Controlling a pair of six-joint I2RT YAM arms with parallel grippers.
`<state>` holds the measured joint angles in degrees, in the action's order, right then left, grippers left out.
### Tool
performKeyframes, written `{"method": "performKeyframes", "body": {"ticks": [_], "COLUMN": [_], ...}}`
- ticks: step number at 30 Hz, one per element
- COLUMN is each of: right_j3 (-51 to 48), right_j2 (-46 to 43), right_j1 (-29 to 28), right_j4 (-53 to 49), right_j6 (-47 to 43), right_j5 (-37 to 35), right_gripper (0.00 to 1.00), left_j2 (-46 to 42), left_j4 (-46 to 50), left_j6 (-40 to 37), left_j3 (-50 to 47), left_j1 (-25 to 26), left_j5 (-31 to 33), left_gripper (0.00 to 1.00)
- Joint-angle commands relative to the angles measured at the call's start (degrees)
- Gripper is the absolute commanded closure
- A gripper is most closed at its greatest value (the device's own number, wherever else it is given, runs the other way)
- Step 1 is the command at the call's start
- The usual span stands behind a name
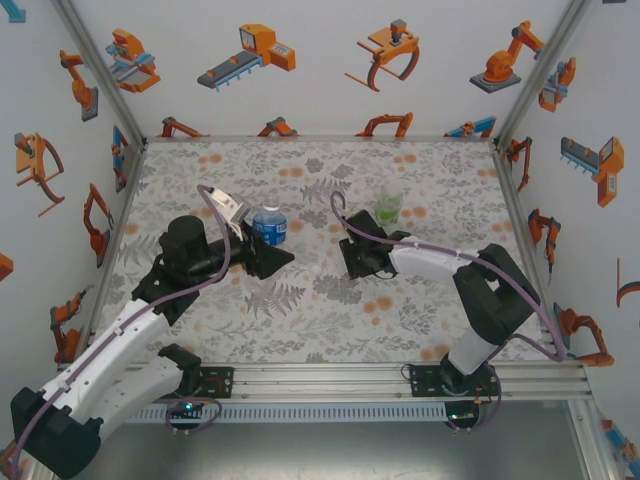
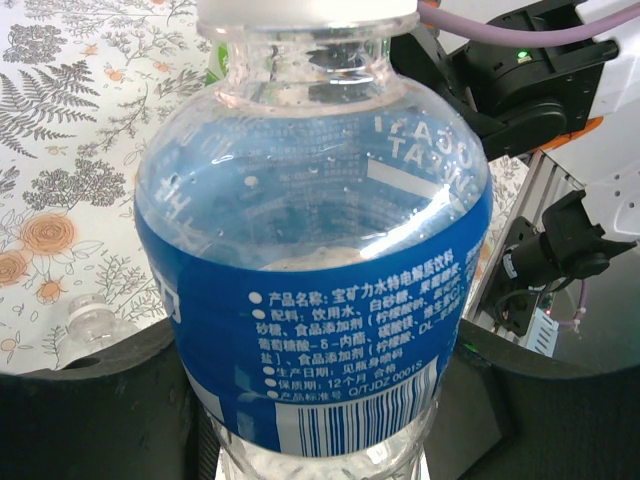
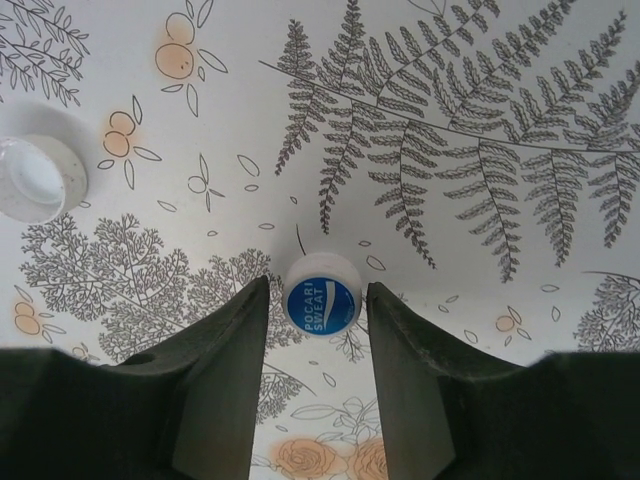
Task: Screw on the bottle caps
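Where the scene is taken from above, two bottles are counted on the table (image 1: 300, 320): a blue bottle (image 1: 268, 225), held upright in the left claw (image 1: 265, 243), and a green bottle (image 1: 388, 207), standing just beyond the right claw (image 1: 348, 268). From the left wrist, the blue bottle is seen clamped by the closed-in claw; its contents cannot be told, and a third, clear bottle (image 2: 95, 322) is glimpsed beside it. From the right wrist, two caps are counted: a blue-topped cap (image 3: 322, 305) is flanked by narrowly parted jaws, a thin gap on each side, and a white cap (image 3: 38, 178) lies well apart.
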<state>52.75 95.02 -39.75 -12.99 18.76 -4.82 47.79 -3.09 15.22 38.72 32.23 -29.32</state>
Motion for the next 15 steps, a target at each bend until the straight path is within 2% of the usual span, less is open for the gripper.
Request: {"method": "performKeyframes", "body": {"ticks": [1, 15], "right_j3": [1.64, 1.97], "right_j2": [0.84, 0.96], "right_j1": [-0.52, -0.51], "right_j4": [0.93, 0.34], "right_j6": [-1.36, -2.06], "right_j5": [-0.79, 0.16], "right_gripper": [0.59, 0.70], "left_j2": [-1.13, 0.00], "left_j4": [0.09, -1.02], "left_j6": [-0.03, 0.68], "left_j3": [-0.71, -0.26], "left_j1": [0.11, 0.12], "left_j5": [0.40, -0.02], "left_gripper": [1.00, 1.00]}}
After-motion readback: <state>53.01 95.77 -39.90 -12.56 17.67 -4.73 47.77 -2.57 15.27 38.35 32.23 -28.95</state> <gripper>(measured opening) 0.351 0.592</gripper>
